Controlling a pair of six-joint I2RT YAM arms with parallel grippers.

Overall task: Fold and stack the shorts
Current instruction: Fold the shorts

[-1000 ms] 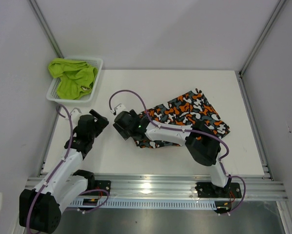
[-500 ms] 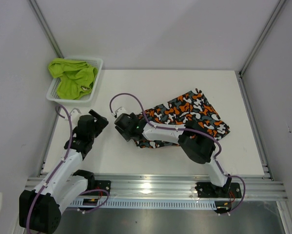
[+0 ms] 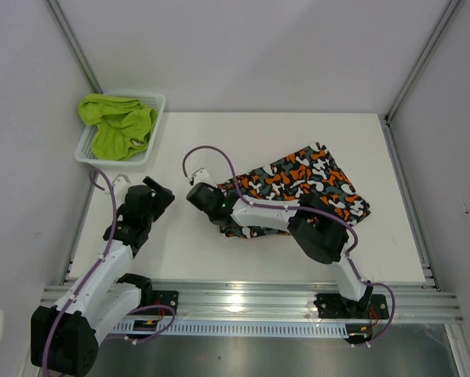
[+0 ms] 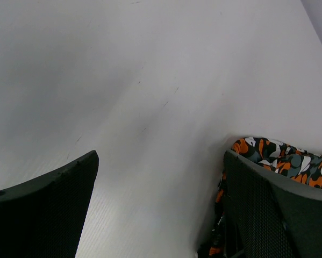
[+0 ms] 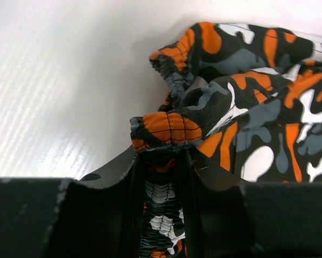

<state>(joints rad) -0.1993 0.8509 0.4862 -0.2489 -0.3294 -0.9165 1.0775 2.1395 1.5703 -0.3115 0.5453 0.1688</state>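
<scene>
The camouflage shorts [image 3: 305, 187] lie spread on the white table, right of centre. My right gripper [image 3: 213, 210] sits at their left edge, shut on the bunched elastic waistband [image 5: 169, 129], which is pinched between its two black fingers [image 5: 214, 193]. The lime green shorts [image 3: 118, 124] are heaped in the white mesh basket [image 3: 158, 118] at the back left. My left gripper [image 3: 158, 196] hovers over bare table left of the camouflage shorts, open with nothing between its fingers [image 4: 268, 209]. A corner of the camouflage shorts [image 4: 281, 156] shows beside its right finger.
The basket stands against the left wall at the table's back corner. Grey walls and metal frame posts [image 3: 419, 63] close in the table on three sides. A metal rail [image 3: 250, 297] runs along the near edge.
My right gripper has slid a little right onto the shorts' left edge and closed on the waistband. The left arm has stayed put.
</scene>
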